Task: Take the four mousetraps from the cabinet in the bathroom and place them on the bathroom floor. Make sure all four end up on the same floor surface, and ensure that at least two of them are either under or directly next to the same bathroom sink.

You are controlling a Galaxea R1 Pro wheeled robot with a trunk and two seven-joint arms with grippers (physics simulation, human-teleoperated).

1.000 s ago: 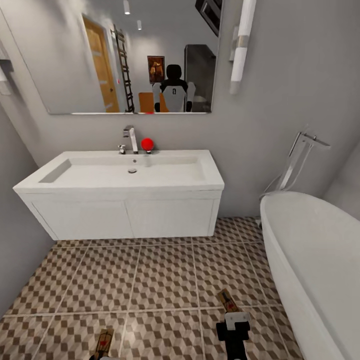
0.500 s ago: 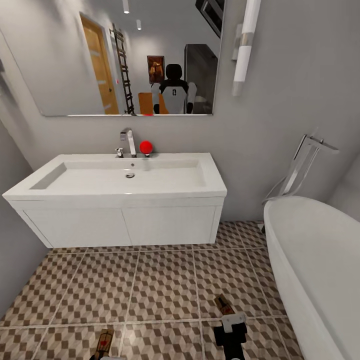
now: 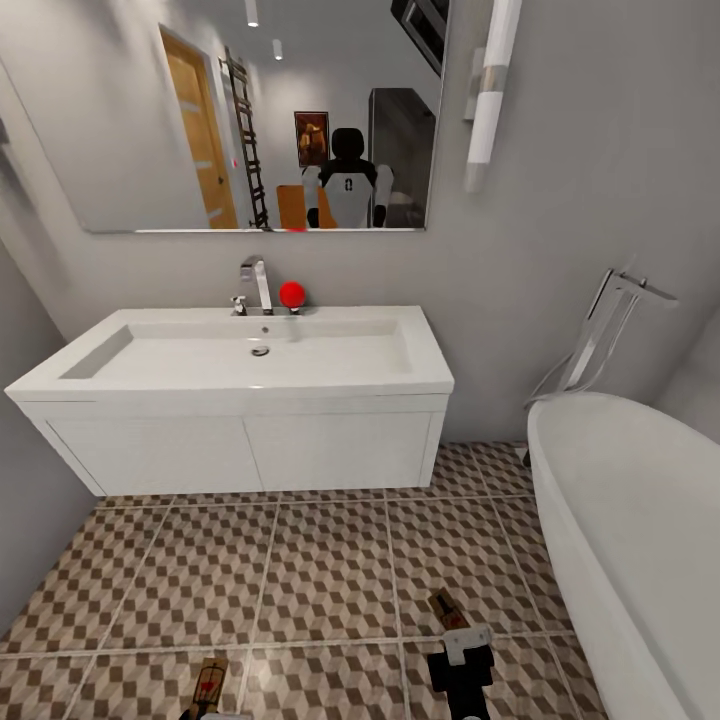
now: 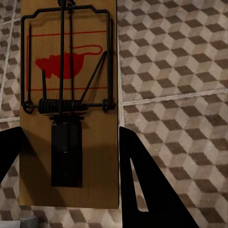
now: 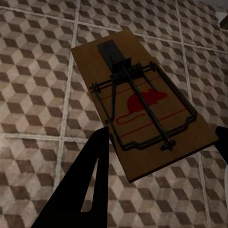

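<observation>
The white bathroom sink (image 3: 255,352) on its two-door vanity stands straight ahead against the wall. Cube-patterned bathroom floor (image 3: 330,560) lies between it and me. My left gripper (image 3: 213,712) at the head view's lower edge is shut on a wooden mousetrap (image 3: 208,684). In the left wrist view that mousetrap (image 4: 69,104) sits between the black fingers (image 4: 142,190), above the tiles. My right gripper (image 3: 458,640) is shut on a second mousetrap (image 3: 447,610); the right wrist view shows this mousetrap (image 5: 142,104) tilted over the floor between the fingers (image 5: 90,180). The cabinet is in view.
A white oval bathtub (image 3: 630,530) with a chrome floor tap (image 3: 600,335) takes up the right side. A grey wall (image 3: 25,520) closes in on the left. A red ball (image 3: 292,293) sits by the sink tap (image 3: 256,280), under a wide mirror (image 3: 260,110).
The whole head view shifted a little toward the sink up to half a second ago, then held still. Both grippers keep their mousetraps.
</observation>
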